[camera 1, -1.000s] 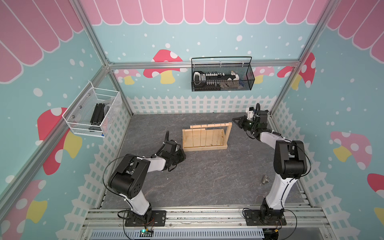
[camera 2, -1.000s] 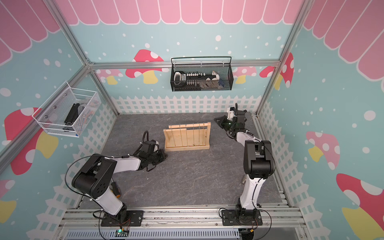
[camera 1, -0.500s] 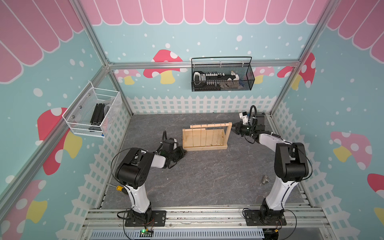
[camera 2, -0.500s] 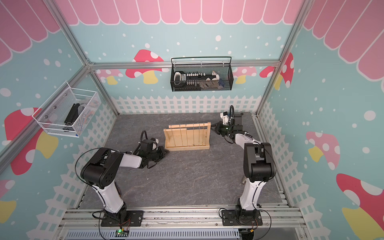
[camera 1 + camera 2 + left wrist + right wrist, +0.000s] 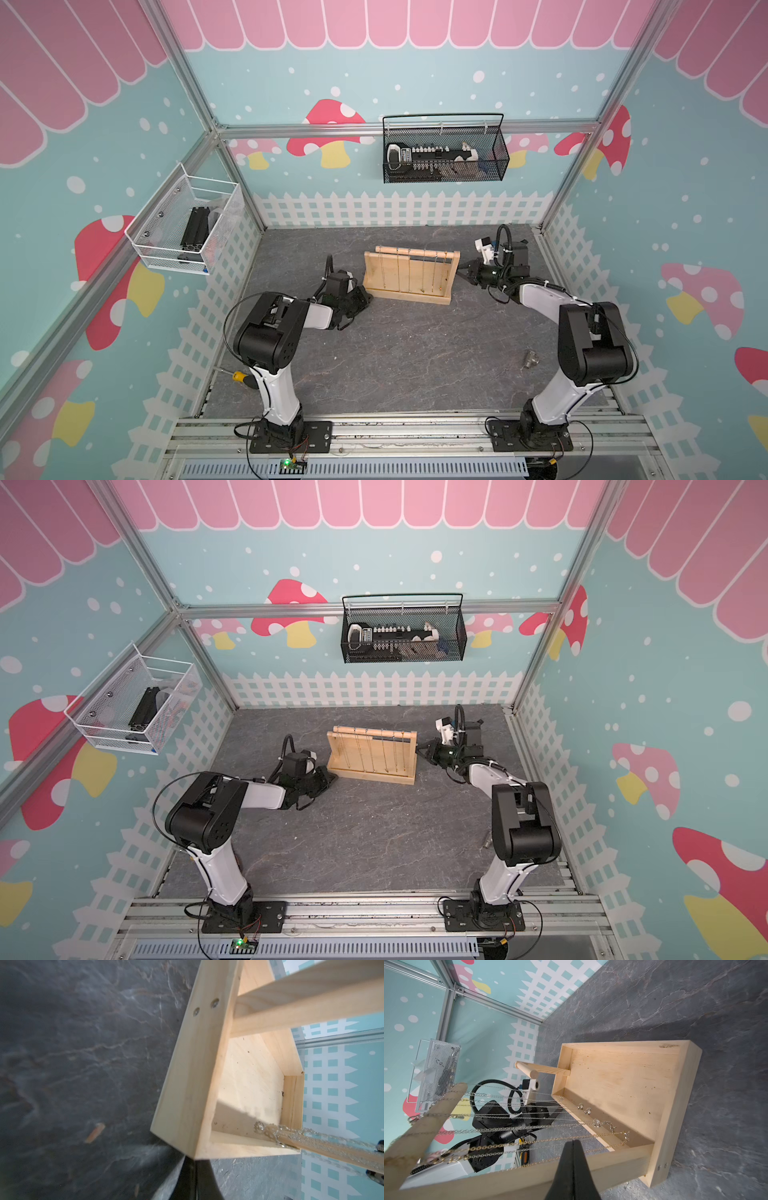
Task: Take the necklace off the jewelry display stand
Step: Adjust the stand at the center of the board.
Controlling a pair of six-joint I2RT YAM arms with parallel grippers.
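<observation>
Found the stand [image 5: 415,297] upright toward the back middle of the desk [image 5: 395,365], with several necklaces [image 5: 597,1122] hanging from its dowel bar [image 5: 415,251] down toward the base. Saw the left hand [image 5: 363,300] low at the stand's left front corner, pinched fully together, holding nothing. Saw the right hand [image 5: 460,272] just beside the stand's right end, likewise clamped together and empty.

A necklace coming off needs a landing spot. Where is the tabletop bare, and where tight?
The widest bare patch of tabletop lies between the jewelry display stand and the front rail, apart from a small metal piece. A narrower strip runs behind the stand to the back wall. Crowded: the stand's ends, where the left gripper and right gripper sit close.
</observation>
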